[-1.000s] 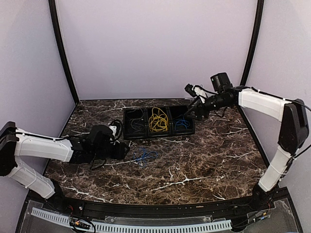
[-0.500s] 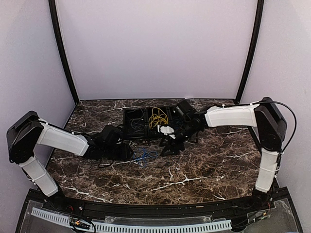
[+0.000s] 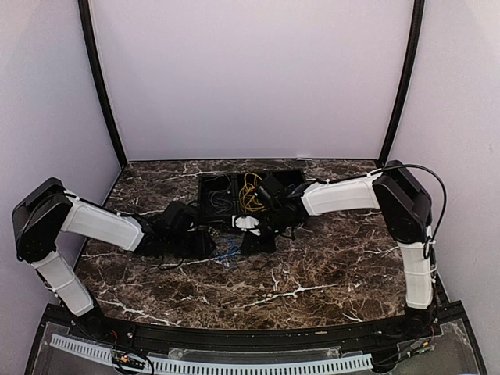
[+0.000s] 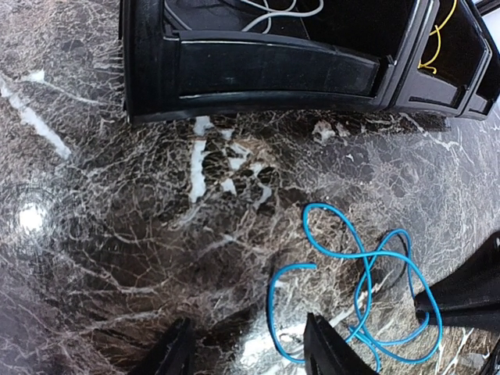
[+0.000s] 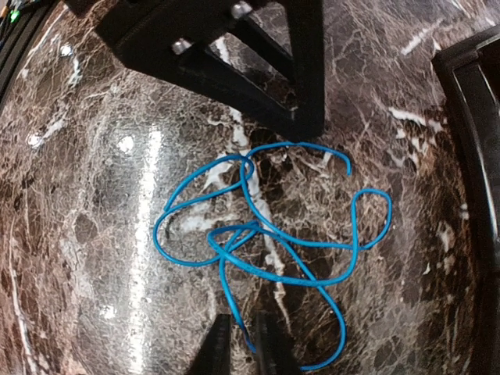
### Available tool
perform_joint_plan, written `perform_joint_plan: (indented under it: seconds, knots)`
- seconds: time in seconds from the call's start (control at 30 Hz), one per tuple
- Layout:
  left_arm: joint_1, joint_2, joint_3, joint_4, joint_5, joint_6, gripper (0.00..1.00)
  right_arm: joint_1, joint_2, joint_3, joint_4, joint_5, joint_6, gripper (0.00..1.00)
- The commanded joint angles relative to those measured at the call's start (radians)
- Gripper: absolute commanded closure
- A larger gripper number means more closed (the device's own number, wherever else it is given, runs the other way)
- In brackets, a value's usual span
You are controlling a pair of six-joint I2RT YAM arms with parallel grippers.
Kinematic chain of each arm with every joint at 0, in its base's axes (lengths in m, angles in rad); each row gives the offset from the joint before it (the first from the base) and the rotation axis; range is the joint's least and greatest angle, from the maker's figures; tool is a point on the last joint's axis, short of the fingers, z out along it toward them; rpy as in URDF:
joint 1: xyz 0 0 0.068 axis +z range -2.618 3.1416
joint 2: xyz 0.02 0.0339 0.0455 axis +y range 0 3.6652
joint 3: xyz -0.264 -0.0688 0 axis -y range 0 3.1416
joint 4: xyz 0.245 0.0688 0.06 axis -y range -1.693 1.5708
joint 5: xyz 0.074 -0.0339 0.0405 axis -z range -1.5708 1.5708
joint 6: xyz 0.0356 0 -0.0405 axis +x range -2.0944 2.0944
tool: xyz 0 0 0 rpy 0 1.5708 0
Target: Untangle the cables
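Note:
A loose blue cable (image 3: 229, 250) lies tangled in loops on the marble in front of the black tray (image 3: 205, 195). Yellow cables (image 3: 250, 191) sit in the tray's middle compartment. My right gripper (image 5: 244, 328) is down at the tangle's right side, shut on one strand of the blue cable (image 5: 286, 277). My left gripper (image 4: 248, 328) stands open low over the table, with an end loop of the blue cable (image 4: 270, 312) lying between its fingers. In the right wrist view the left gripper's fingers (image 5: 305, 78) point at the tangle from the far side.
The tray's front wall (image 4: 258, 70) stands close behind the left gripper, with a pale wire in its left compartment. The tray's corner (image 5: 476, 94) sits at the right of the right wrist view. Both arms meet low over the table's middle.
My right arm swung from the tray's right end down to the blue cable, and its jaws went from open to shut. The left arm shifted slightly toward the cable.

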Motion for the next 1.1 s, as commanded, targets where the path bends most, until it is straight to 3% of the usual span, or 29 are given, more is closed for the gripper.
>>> perform_joint_plan:
  seconds: [0.0,0.17,0.5,0.8,1.07]
  knots:
    - [0.004,-0.045,-0.022,0.005,-0.010,0.017,0.50,0.008,-0.024,0.033,0.011,0.009,0.026,1.00]
    - [0.005,-0.180,-0.099,0.087,-0.001,0.100,0.46,0.008,-0.159,0.000,-0.021,-0.005,0.027,1.00]
    - [-0.005,-0.481,-0.308,0.326,0.127,0.258,0.43,0.007,-0.309,0.097,-0.203,-0.045,0.059,1.00]
    - [-0.046,-0.460,-0.320,0.463,0.309,0.338,0.42,0.004,-0.351,0.175,-0.259,-0.029,0.095,1.00]
    - [-0.103,-0.383,-0.278,0.522,0.232,0.410,0.38,0.001,-0.367,0.202,-0.279,-0.046,0.123,1.00]
